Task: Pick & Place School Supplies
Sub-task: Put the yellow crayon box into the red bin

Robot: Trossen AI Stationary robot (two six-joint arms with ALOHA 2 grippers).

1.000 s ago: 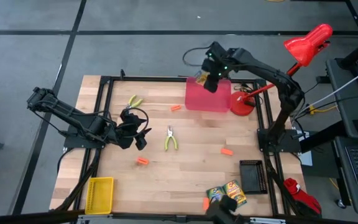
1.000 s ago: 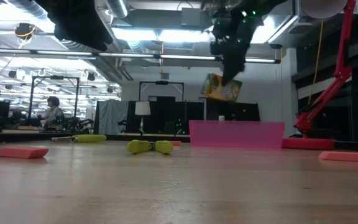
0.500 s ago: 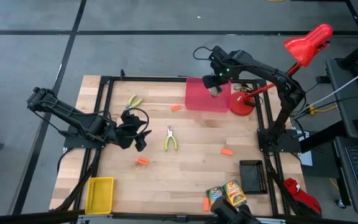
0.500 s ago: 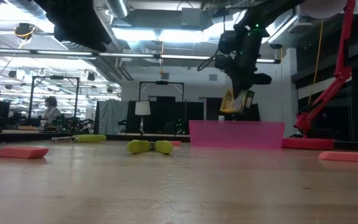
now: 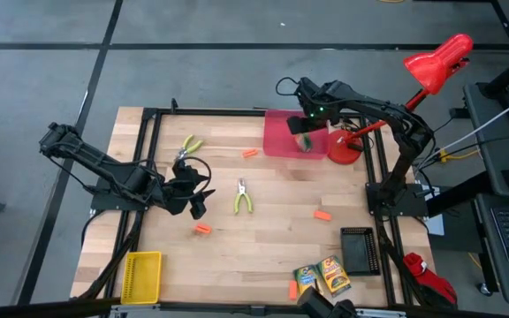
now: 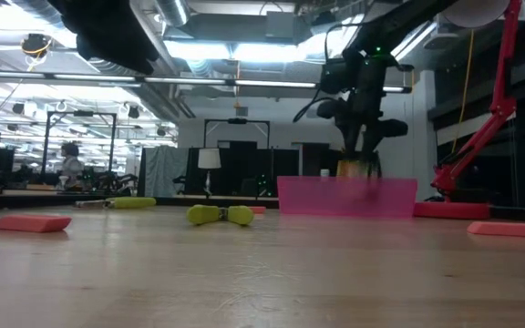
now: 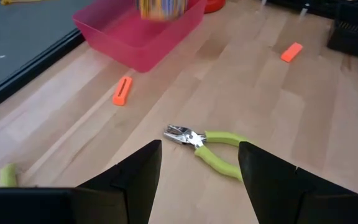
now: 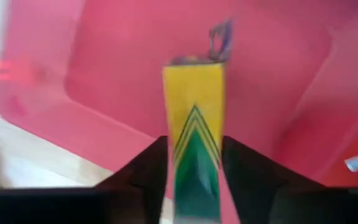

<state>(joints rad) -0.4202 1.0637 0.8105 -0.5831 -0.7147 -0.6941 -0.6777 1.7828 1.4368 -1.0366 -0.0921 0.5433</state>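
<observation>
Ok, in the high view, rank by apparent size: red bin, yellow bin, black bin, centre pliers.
1. red bin
2. yellow bin
3. black bin, looks close to the yellow one, so unsure
4. centre pliers

dark jointed arms, black cables, green lights
</observation>
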